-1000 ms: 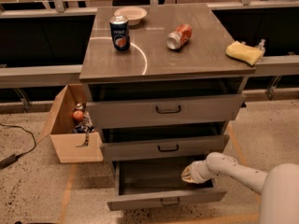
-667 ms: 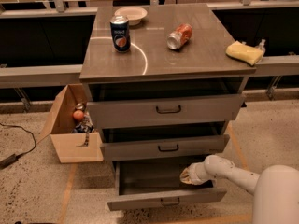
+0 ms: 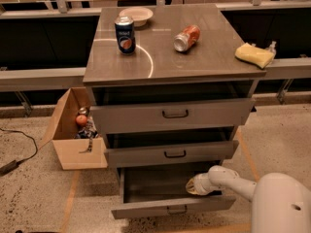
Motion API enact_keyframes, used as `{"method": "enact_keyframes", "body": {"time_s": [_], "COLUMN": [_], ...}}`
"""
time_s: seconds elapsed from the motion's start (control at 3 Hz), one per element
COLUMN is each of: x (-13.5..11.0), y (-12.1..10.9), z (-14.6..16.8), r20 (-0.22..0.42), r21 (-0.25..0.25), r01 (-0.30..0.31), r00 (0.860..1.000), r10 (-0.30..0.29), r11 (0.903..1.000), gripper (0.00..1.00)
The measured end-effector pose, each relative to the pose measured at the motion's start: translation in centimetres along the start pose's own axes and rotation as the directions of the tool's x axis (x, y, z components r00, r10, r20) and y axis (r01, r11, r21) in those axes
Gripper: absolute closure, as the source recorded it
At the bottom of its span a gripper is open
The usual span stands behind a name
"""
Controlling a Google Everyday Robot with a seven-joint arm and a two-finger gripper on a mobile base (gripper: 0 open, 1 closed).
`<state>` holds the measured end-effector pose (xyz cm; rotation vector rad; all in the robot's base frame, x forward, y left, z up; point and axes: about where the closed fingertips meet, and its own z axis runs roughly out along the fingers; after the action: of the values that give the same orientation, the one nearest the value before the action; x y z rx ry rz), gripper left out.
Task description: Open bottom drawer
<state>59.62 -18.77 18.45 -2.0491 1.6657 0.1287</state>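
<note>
The bottom drawer (image 3: 175,207) is a slim grey metal drawer with a small black loop handle (image 3: 177,210). It stands pulled well out from the cabinet, its inside showing empty. My gripper (image 3: 193,185) reaches in from the lower right on a white arm and sits inside the open drawer at its right side, just behind the front panel. The middle drawer (image 3: 171,153) and the top drawer (image 3: 172,114) stand slightly out.
On the cabinet top (image 3: 160,52) stand a blue can (image 3: 125,35), a lying orange can (image 3: 186,37), a white bowl (image 3: 135,15) and a yellow sponge (image 3: 254,55). An open cardboard box (image 3: 73,130) with items sits on the floor to the left.
The gripper has shifted slightly within the open bottom drawer; the drawer stays pulled out as before.
</note>
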Motion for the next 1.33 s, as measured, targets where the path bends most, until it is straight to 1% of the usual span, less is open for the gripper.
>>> {"method": "enact_keyframes", "body": {"time_s": [0.33, 0.67, 1.0, 1.33], "x": [1.0, 1.5, 1.4, 0.5], "y": [1.3, 3.0, 5.3, 8.6], "z": [1.6, 2.1, 1.4, 0.2], "r20": [-0.021, -0.047, -0.062, -0.064], "r21": [-0.067, -0.148, -0.226, -0.296], "r01": [-0.025, -0.050, -0.066, -0.096], "r00": [0.999, 0.998, 0.997, 0.995], "r10": [0.023, 0.043, 0.053, 0.080], "r11": [0.9974, 0.9877, 0.9719, 0.9502], "gripper": [1.00, 1.00, 1.00, 1.00]}}
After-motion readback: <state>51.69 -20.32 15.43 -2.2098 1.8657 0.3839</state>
